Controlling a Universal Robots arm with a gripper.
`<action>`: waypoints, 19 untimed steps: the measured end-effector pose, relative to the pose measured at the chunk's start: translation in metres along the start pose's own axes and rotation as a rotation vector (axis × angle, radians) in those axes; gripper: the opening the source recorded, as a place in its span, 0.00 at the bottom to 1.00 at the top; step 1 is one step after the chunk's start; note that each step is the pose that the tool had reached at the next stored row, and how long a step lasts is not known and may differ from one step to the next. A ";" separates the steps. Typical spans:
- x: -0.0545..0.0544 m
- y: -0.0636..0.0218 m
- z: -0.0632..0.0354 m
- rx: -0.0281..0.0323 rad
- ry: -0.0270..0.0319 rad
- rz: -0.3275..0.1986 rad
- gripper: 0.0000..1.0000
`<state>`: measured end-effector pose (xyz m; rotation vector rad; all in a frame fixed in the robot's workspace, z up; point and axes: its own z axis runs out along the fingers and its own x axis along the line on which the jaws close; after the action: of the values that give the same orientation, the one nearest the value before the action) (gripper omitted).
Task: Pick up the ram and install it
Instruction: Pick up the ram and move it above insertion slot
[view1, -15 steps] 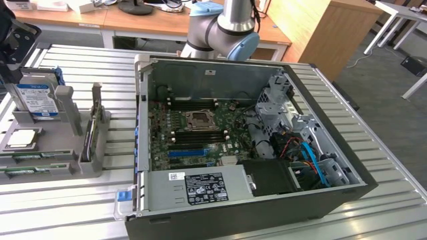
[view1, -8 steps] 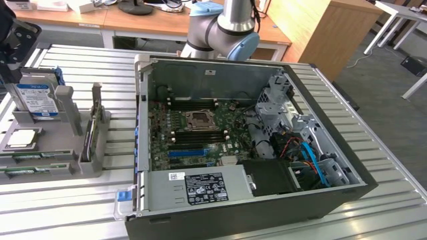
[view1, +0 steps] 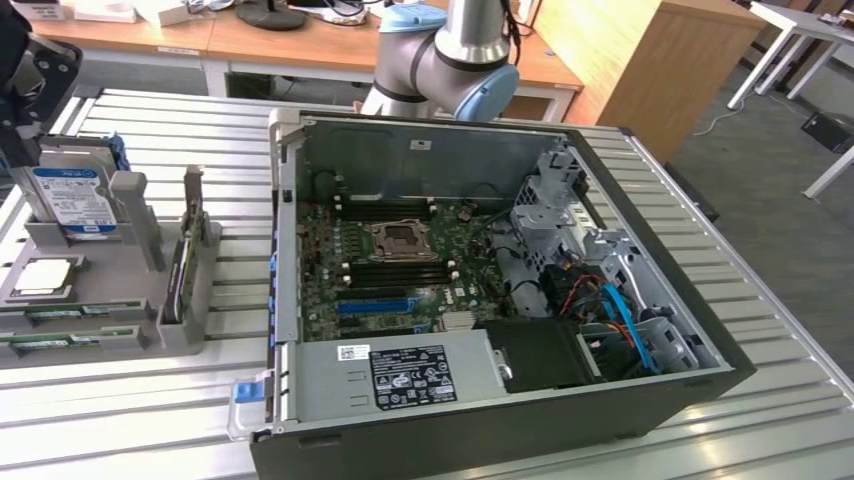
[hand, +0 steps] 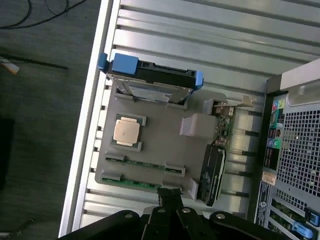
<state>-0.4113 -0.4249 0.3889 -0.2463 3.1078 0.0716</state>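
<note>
While its two dark fingers (hand: 170, 196) stand pressed together with nothing between them, the claw (hand: 170, 192) hangs over the near edge of a gray holder (hand: 165, 145). It holds nothing. From the wrist view it cannot be told whether the tips touch the holder or hover clear of it.

Closest to the tips lies the ram (hand: 132, 181) — two long, thin green sticks set flat and parallel in shallow slots of the holder. The second stick (hand: 145, 164) lies just beside the first, on the side away from the claw. In the exterior view the same pair shows at the holder's front corner, on the exterior view's left.

Beyond the sticks a square processor (hand: 125, 131) with a pale metal lid sits in its own recess. Past that, a hard drive (hand: 150, 90) with a blue-and-white label and blue side rails stands propped in the holder. A dark expansion card (hand: 212, 172) stands on edge in the side of the holder nearest the computer.

The holder rests on a slatted metal table (view1: 160, 420). Just beside it lies an open computer case (view1: 467, 440), its green motherboard (view1: 400, 280) facing up — the empty processor socket at its middle. The arm's silver-and-blue joint (view1: 447, 60) rises behind the case.
</note>
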 end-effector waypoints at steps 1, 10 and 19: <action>0.000 0.0000 0.0000 -0.0004 0.0008 -0.019 0.11; 0.000 0.0000 0.0002 -0.0039 0.0081 -0.182 0.11; 0.000 0.0000 0.0003 -0.0081 0.0153 -0.346 0.11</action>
<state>-0.4113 -0.4249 0.3887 -0.7797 3.0269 0.0752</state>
